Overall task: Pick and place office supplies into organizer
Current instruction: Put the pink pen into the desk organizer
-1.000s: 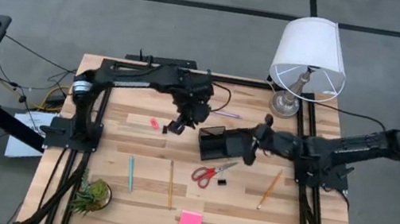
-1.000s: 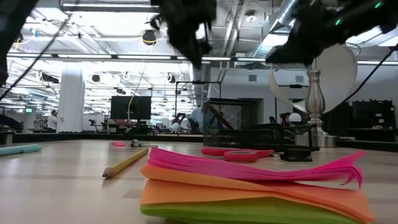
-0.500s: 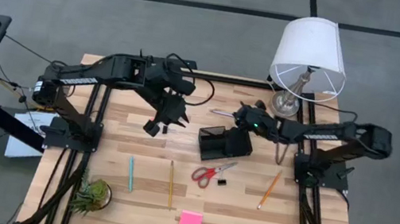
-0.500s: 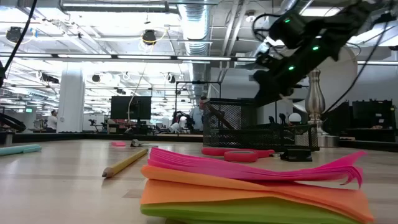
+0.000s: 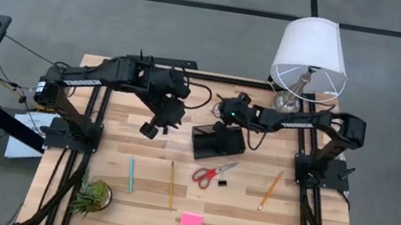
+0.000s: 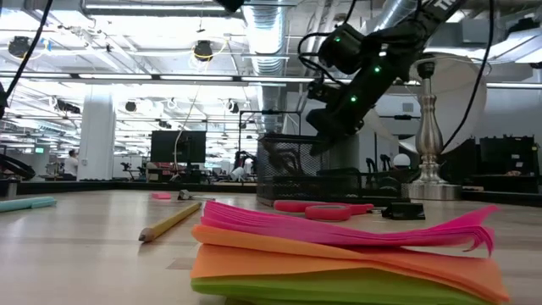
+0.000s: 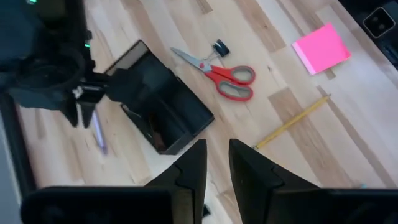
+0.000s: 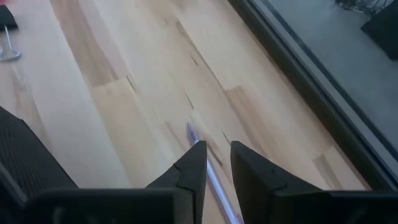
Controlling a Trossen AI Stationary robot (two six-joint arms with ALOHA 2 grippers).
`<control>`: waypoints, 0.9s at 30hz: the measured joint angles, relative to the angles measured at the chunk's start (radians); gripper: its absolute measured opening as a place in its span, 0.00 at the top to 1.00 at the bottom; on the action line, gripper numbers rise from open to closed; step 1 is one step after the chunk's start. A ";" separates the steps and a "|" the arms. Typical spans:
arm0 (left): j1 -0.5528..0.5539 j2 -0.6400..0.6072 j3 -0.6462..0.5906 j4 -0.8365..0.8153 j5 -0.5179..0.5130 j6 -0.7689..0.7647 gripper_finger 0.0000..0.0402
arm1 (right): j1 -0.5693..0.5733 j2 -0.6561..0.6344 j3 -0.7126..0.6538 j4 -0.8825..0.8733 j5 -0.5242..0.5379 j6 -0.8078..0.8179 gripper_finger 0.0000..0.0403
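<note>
The black mesh organizer [image 5: 217,142] [image 7: 155,99] [image 6: 322,174] stands mid-table. My right gripper [image 5: 224,115] [image 8: 217,149] [image 6: 320,140] hangs just beyond its far side, partly open, over a purple-and-silver pen [image 8: 208,165] [image 7: 98,134] lying flat on the wood. My left gripper [image 5: 151,129] [image 7: 217,149] hovers to the organizer's left, partly open. Red scissors [image 5: 211,173], a binder clip [image 5: 221,183], a pink sticky pad [image 5: 190,223], a teal pen [image 5: 131,174], a yellow pencil [image 5: 170,184] and an orange pencil [image 5: 270,190] lie nearer me. A pink eraser [image 6: 161,196] rests on the table.
A white-shaded lamp [image 5: 311,53] stands at the far right corner, close behind my right arm. A small green plant [image 5: 93,196] sits at the near left. Bare wood lies between the organizer and the far edge.
My right gripper has swung from the organizer's right end toward the far edge and left, ending over the purple pen. My left gripper has drawn back toward the table's left and risen. The organizer has slid slightly left and turned a little.
</note>
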 joint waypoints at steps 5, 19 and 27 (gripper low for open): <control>0.000 -0.003 -0.074 -0.007 -0.002 -0.035 0.85 | -0.016 0.007 0.002 -0.034 0.003 0.046 0.81; -0.056 -0.002 -0.209 0.019 0.022 -0.103 0.85 | -0.088 0.034 -0.004 -0.123 -0.084 0.076 0.81; -0.099 -0.002 -0.209 0.065 0.025 -0.107 0.85 | -0.143 0.149 -0.004 -0.006 -0.103 0.167 0.81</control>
